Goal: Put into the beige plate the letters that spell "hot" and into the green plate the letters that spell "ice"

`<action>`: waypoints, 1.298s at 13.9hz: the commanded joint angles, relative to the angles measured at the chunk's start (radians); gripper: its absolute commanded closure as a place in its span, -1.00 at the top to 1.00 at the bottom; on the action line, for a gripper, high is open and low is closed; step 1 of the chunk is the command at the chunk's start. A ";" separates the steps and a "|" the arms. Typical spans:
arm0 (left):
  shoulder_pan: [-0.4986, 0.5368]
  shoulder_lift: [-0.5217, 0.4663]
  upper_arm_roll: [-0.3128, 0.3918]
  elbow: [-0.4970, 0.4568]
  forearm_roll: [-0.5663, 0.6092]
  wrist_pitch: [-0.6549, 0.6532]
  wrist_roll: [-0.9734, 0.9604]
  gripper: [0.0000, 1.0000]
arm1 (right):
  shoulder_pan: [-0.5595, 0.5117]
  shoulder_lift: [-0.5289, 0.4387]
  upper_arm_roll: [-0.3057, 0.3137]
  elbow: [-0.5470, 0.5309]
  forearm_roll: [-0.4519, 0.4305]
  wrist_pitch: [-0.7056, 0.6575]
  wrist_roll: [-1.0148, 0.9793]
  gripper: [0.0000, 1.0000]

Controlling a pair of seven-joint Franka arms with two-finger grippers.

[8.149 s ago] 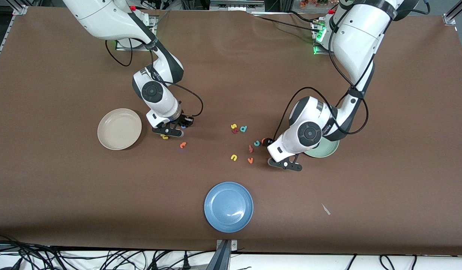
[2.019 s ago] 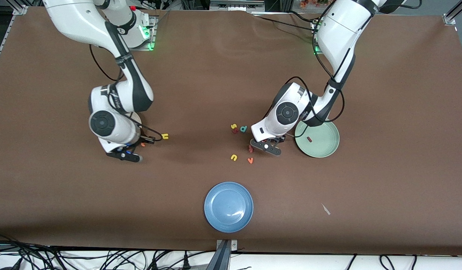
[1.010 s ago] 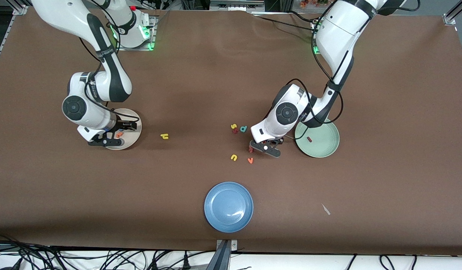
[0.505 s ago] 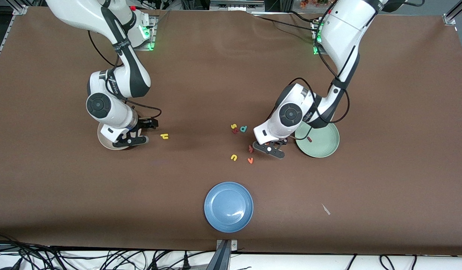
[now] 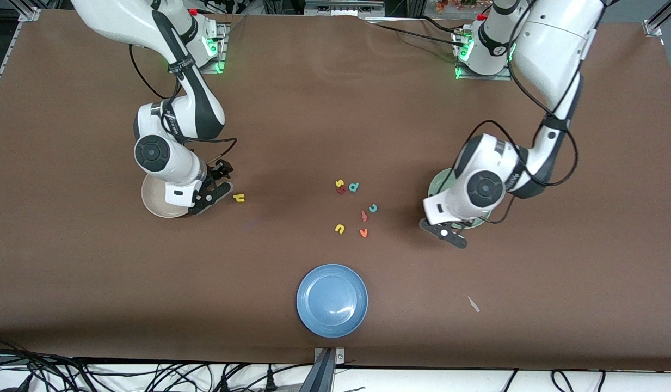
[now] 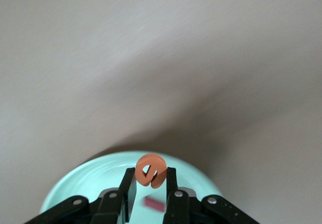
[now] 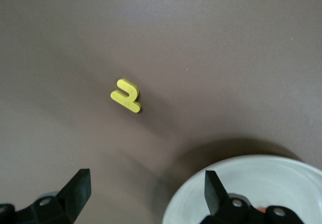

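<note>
Looking down from the front, the right pincer [image 5: 213, 188] hangs at the rim of the beige plate [image 5: 153, 202], on the side toward the yellow h [image 5: 238, 197], which lies on the brown desk [image 5: 335, 125] just beside that plate. Over at the left arm's end, the left pincer [image 5: 448, 233] sits above the nearer edge of the green plate [image 5: 434, 185], most of that plate hidden under the wrist. Mid-desk, the loose letters: a teal c [image 5: 373, 207], a salmon f [image 5: 363, 215], a yellow u [image 5: 339, 228], an orange v [image 5: 363, 233], and farther from the camera a teal d [image 5: 354, 187] beside a yellow s [image 5: 339, 183] and a dark red letter [image 5: 342, 190]. A blue plate [image 5: 332, 300] sits nearest the camera. Switching to the left wrist view: the left pincer [image 6: 151, 179] is clamped narrow on the orange e [image 6: 151, 169], held up over the green plate [image 6: 75, 181], and the dark red i [image 6: 154, 204] lies in that plate. Now the right wrist view: the right pincer [image 7: 146, 191] stands wide and empty, the yellow h [image 7: 126, 95] flat on the desk ahead, the beige plate [image 7: 261, 176] under one finger with a speck of orange at the frame's edge.
</note>
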 commanded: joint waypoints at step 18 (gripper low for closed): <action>-0.147 0.074 -0.126 0.111 0.020 -0.017 0.033 1.00 | -0.007 0.104 0.082 -0.065 0.020 0.330 -0.328 0.95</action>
